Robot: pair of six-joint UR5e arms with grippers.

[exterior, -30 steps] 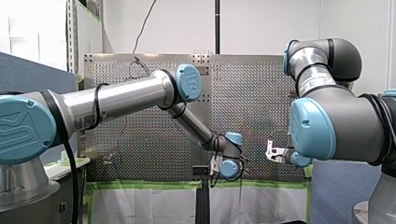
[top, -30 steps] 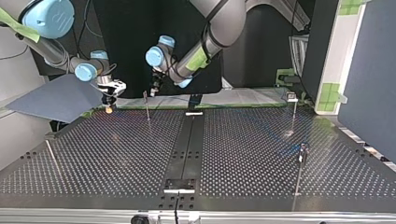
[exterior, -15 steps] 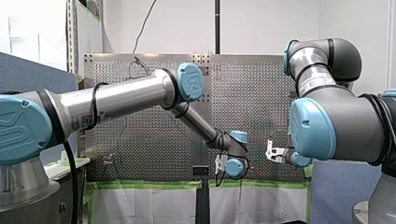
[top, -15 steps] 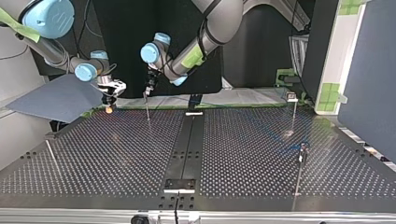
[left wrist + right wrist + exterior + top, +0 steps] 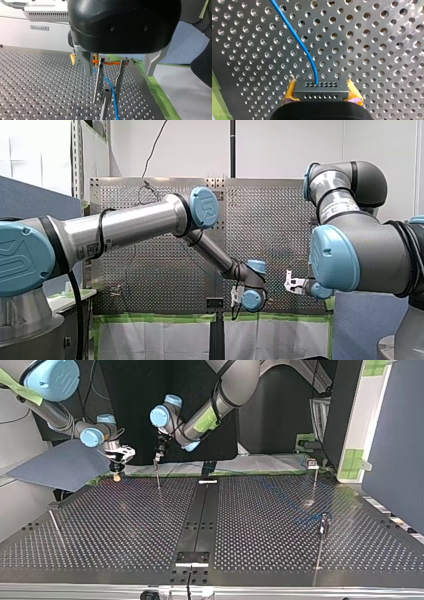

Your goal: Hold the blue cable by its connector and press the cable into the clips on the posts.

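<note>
Blue cable point(image 5: 309, 53), connector point(image 5: 321, 88) in right gripper point(image 5: 322, 93)

Worktop point(image 5: 374, 37): perforated metal, brushed grey, soft sheen, hole rims catching light. Blue cable point(image 5: 294, 32): smooth plastic-looking jacket, slight gloss. Connector point(image 5: 321, 89): black matt plastic, rows of small holes across its face. Right hand point(image 5: 321, 93) pads point(image 5: 290, 93): yellow, rubbery-looking, ragged at the edges. Left hand point(image 5: 108, 96) fingers point(image 5: 100, 80): thin bare metal, dull silver. Housing point(image 5: 125, 25) above them: black plastic, finely dimpled, semi-gloss. Post point(image 5: 104, 110): slim bare metal. Tape point(image 5: 160, 97) along worktop edge: green, matt. Arm tubes point(image 5: 130, 222): satin silver metal. Joint caps point(image 5: 202, 207): smooth light-blue plastic, mild shine
</note>
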